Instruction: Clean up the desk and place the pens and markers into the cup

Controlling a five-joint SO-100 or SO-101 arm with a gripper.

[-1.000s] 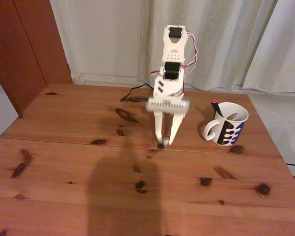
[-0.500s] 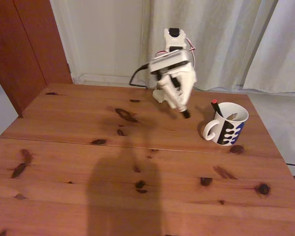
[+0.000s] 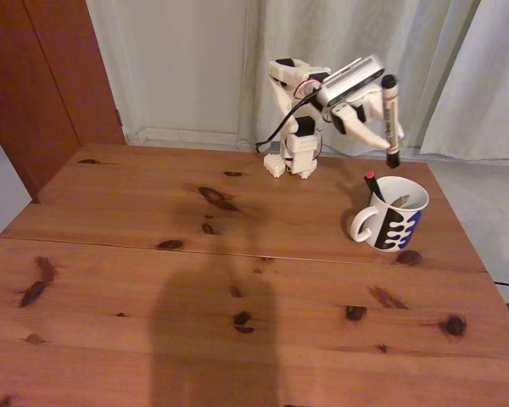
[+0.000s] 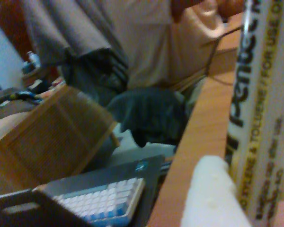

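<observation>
Since a second ago the gripper (image 3: pixel 382 114) has swung up from the desk (image 3: pixel 153 280) and right, and is now clenching the white marker (image 3: pixel 390 119), hanging it nearly upright, black cap down, just above the cup (image 3: pixel 392 216). In the wrist view the marker (image 4: pixel 258 118) is running out of frame, its print partly blurred, beside one pale finger (image 4: pixel 213 194). A red-tipped pen (image 3: pixel 373 186) is leaning inside the cup, its lower part hidden. A broad shadow is lying across the near tabletop. Behind, pale curtains (image 3: pixel 407 68) are hanging beside a reddish door (image 3: pixel 42 76).
</observation>
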